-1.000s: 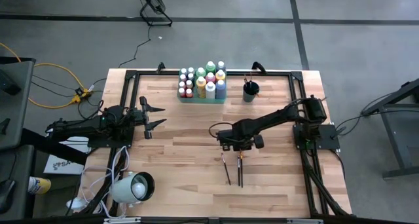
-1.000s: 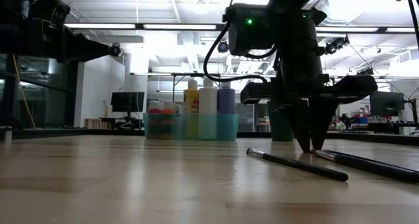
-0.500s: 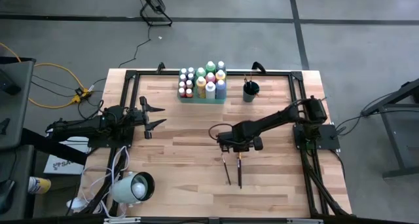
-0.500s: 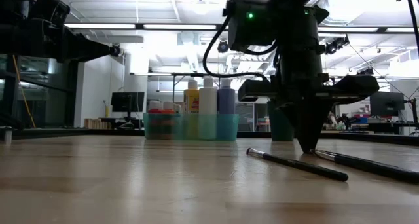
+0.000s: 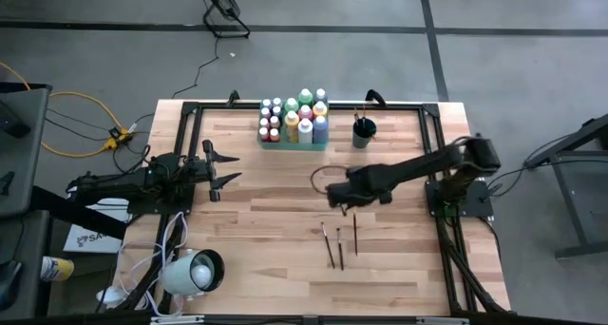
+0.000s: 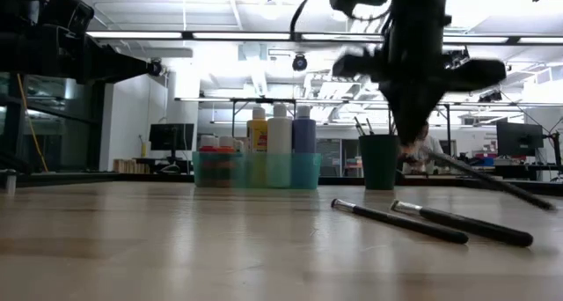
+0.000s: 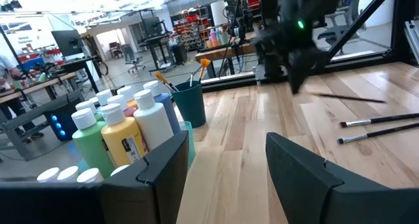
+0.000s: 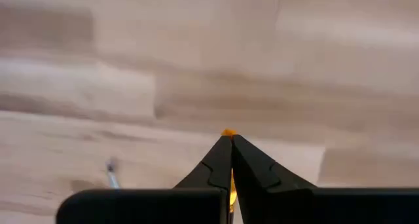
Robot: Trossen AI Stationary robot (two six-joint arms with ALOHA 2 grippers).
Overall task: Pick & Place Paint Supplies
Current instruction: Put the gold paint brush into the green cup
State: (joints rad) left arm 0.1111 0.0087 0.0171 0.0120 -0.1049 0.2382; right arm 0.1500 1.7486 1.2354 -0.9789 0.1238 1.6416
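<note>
My right gripper (image 5: pixel 353 204) hangs over the table's middle, shut on a thin dark paintbrush (image 6: pixel 479 176). Two more brushes (image 5: pixel 332 248) lie flat on the wood just to its left and nearer; the low view shows them too (image 6: pixel 400 222). The paint bottles (image 5: pixel 294 116) stand in the green tray (image 5: pixel 296 143) at the far edge. A dark cup (image 5: pixel 363 131) holding brushes stands to the tray's right. My left gripper (image 5: pixel 224 170) waits open at the table's left side, and its wrist view (image 7: pixel 226 168) looks toward the bottles (image 7: pixel 127 129). My right gripper pinches the paintbrush near its bristle end, and orange bristles (image 8: pixel 228 132) poke out between the shut fingertips. The fingers come from above, pointing down. The handle (image 6: pixel 510 188) slants down toward the near edge, lifted off the wood.
A black frame (image 5: pixel 432 125) borders the tabletop. A white lamp (image 5: pixel 195 271) sits at the near left corner. Bare wood lies between the tray and the brushes and across the table's middle (image 5: pixel 275 192).
My right gripper has shut on one brush lying on the table. It then rose and moved a little toward the far edge, and the brush came up off the wood with it. The other two brushes stayed on the table. My left arm kept still.
</note>
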